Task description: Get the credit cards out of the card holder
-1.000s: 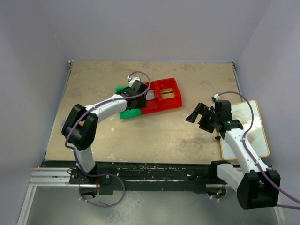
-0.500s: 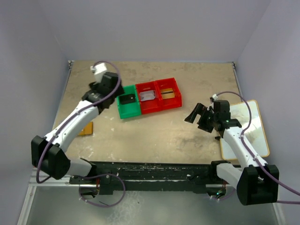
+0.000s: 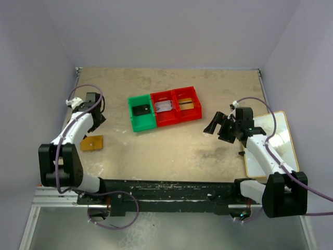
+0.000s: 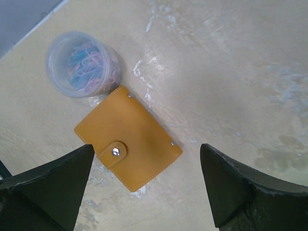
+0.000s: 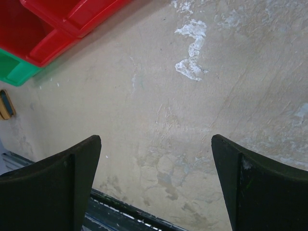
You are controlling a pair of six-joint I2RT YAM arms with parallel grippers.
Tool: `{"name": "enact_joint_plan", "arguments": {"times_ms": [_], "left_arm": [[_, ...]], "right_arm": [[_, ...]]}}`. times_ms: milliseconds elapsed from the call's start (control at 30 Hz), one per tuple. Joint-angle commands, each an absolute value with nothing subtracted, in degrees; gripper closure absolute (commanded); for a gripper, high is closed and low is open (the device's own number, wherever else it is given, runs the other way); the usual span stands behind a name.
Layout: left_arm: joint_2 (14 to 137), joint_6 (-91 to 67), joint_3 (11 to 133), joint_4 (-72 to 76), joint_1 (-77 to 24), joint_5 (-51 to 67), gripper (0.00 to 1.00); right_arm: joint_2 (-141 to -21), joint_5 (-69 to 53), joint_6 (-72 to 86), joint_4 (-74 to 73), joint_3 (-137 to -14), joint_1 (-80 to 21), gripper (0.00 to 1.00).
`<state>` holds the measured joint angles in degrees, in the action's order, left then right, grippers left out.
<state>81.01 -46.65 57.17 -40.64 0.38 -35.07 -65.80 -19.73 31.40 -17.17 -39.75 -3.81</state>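
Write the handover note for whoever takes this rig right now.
Left gripper: jaws open, empty, above the holder.
Right gripper: jaws open, empty, over bare table.
Holder: flat at the table's left, tab snapped shut, beside a jar of clips.
Done: black card in the green bin; grey card and gold card in the red bins.
Left: cannot tell whether the holder hides more cards; open it and check.

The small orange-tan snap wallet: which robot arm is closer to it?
Left. The left gripper hovers open just above the orange-tan snap-clasp wallet; the right gripper is far off to its right.
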Motion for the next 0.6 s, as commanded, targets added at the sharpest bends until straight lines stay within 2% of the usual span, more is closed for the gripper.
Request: {"name": "enact_joint_plan", "arguments": {"times_ms": [0,267,367,467,567], "left_arm": [[87.77,-57.61,57.91,-45.06,2.57,-34.51,0.12],[102.07,-60.09,62.11,-49.68,3.58,-33.07,0.14],[104.63,-59.16,61.08,-49.11,3.6,-30.06,0.21],[103.34,-57.0,57.59,-45.51,2.6,-23.4,0.33],[98.75,-57.28,53.08,-41.46,-3.94,-20.26,0.36]], "right_arm": [[-65.9,-20.54,28.88,-16.82,-41.96,-3.88,0.0],[-65.49,-20.36,28.76,-17.17,-40.98,-3.95,0.0],[-65.18,-19.85,28.67,-17.66,-41.0,-3.91,0.0],[-64.74,-19.76,28.95,-17.54,-40.67,-3.91,0.0],[-64.77,-20.06,29.56,-16.78,-40.21,-3.95,0.0]]}}
